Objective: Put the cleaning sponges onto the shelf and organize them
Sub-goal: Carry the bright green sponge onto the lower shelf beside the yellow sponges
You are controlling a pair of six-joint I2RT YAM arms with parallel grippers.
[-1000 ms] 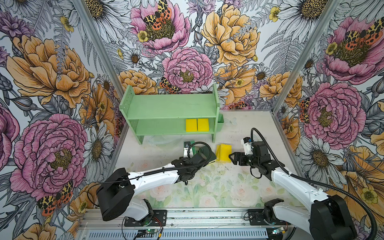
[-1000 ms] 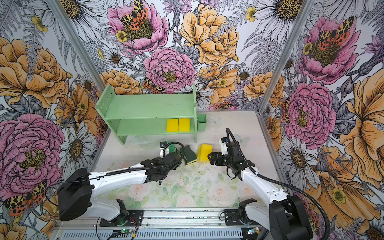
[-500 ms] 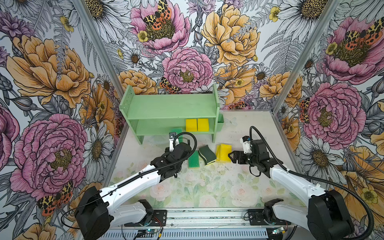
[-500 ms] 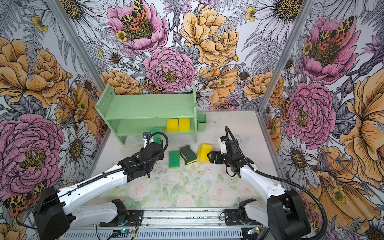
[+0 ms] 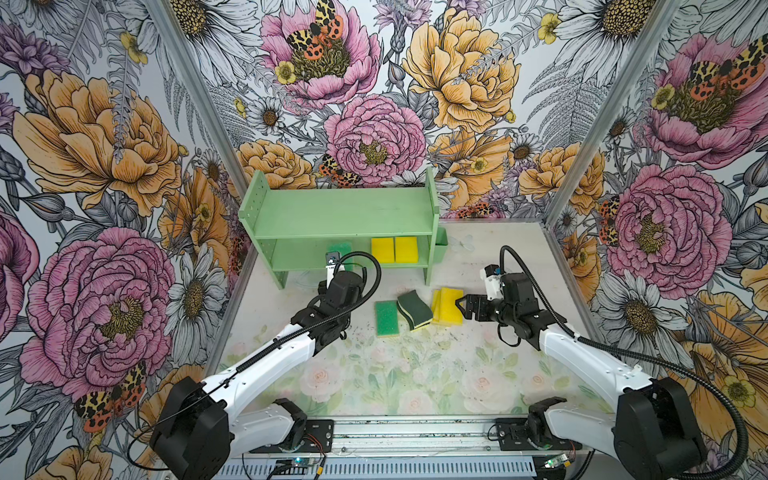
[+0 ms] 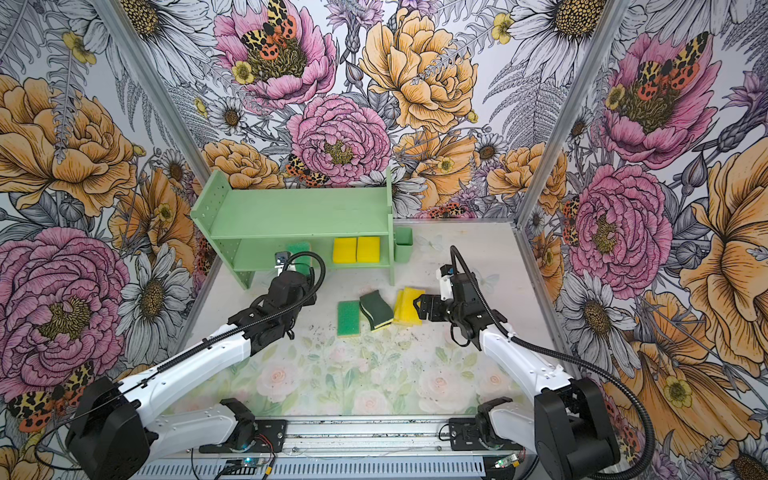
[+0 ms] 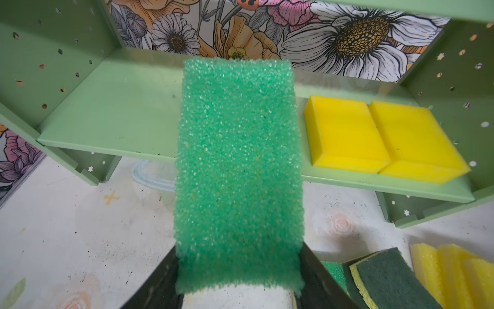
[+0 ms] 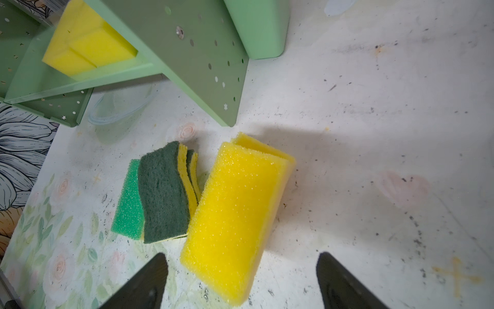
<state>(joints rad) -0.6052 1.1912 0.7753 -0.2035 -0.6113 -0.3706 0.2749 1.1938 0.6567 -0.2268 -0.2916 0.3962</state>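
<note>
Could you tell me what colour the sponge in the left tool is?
Bright green sponge, best seen in the left wrist view.

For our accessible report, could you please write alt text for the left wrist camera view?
The left gripper holds a bright green sponge out toward the lower board of the mint-green shelf, where two yellow sponges lie side by side. A dark-green-topped sponge and more yellow sponges lie on the table nearby.

I see the mint-green shelf (image 5: 340, 216) holding two yellow sponges (image 5: 395, 250) side by side on its lower tier. A gripped bright-green sponge (image 7: 238, 174) reaches over that tier's front edge. On the desk (image 5: 478, 257) lie another green sponge (image 5: 387, 318), wavy dark-green ones (image 5: 413, 309) and leaning yellow ones (image 5: 448, 306).
</note>
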